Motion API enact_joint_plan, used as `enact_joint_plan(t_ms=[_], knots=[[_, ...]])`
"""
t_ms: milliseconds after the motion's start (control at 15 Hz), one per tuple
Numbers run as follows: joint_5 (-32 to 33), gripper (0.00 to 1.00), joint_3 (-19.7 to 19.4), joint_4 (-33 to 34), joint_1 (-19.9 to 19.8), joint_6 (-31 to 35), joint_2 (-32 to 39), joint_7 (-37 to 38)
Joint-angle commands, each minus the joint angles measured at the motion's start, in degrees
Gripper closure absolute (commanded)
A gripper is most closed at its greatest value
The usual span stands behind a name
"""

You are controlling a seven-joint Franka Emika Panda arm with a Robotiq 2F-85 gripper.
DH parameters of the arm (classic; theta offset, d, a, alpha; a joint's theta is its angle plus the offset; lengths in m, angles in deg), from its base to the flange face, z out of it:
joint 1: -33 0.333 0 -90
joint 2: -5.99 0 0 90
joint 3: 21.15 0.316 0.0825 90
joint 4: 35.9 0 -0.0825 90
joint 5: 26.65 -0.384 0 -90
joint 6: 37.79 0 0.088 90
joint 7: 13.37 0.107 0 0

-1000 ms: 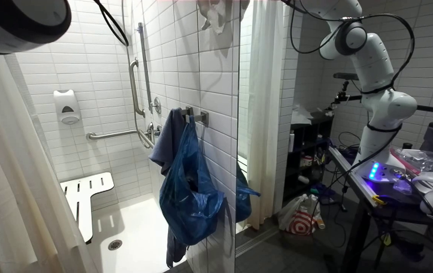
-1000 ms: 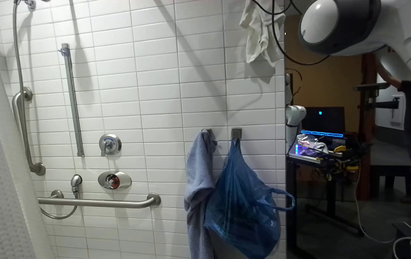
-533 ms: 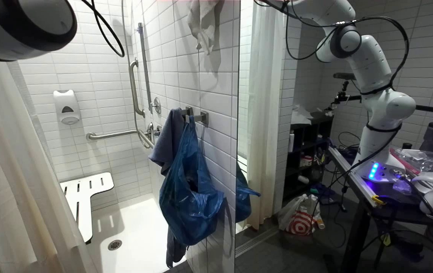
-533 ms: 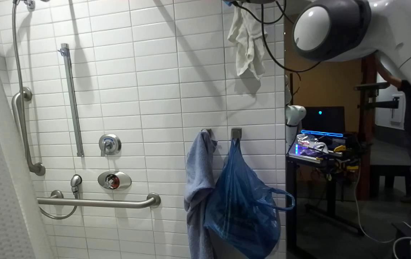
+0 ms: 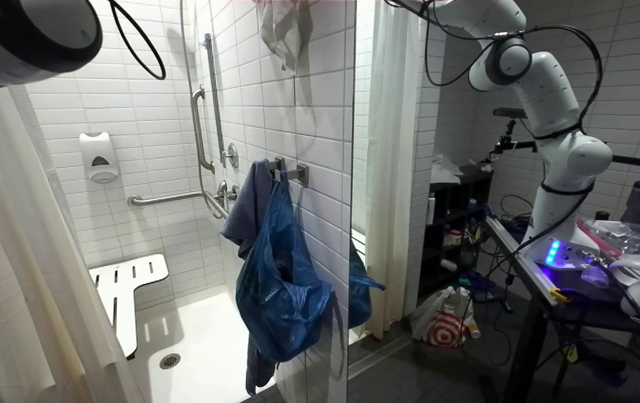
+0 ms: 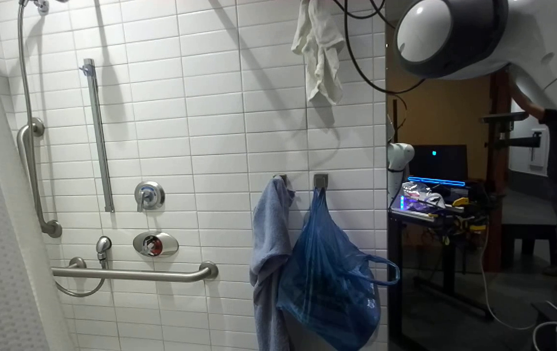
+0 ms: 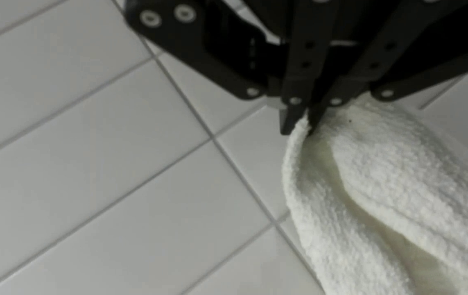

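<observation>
One white cloth (image 7: 385, 164) hangs from the robot's fingers (image 7: 292, 116), which are clenched on a pinched bit of it, the rest drooping in loose folds. In both exterior views it dangles high up against the tile wall (image 6: 210, 122), its top and the fingers cut off by the frame; the shadow beneath suggests that it is clear of the tiles, though the gap is hard to judge. By the look of it, picking up the cloth is done and the hold seems sound; laying or hanging it anywhere, and letting go, are not yet done. Lower down, apart from the cloth, two hooks (image 6: 320, 181) jut from the wall, bearing a blue bag (image 6: 329, 287) and a grey-blue towel (image 6: 271, 239) side by side. Further out are a metal grab bar (image 6: 127, 275), a shower seat (image 5: 125, 291), a pale curtain (image 5: 17, 235) and a mirror (image 6: 429, 112) that reflects a cluttered bench (image 5: 588, 305).
</observation>
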Motion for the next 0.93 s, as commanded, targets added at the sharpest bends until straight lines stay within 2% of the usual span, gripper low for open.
enact_joint_plan(t_ms=[0, 467, 867], knots=[[-5.7, 0.99, -0.3, 0.0, 0.2, -1.8, -1.5, -7.2], [-14.6, 0.99, -2.0, -0.1, -0.7, -15.1, -0.8, -11.9], [-15.6, 0.99, -4.3, 1.4, -1.8, -26.4, 5.0, -12.7]])
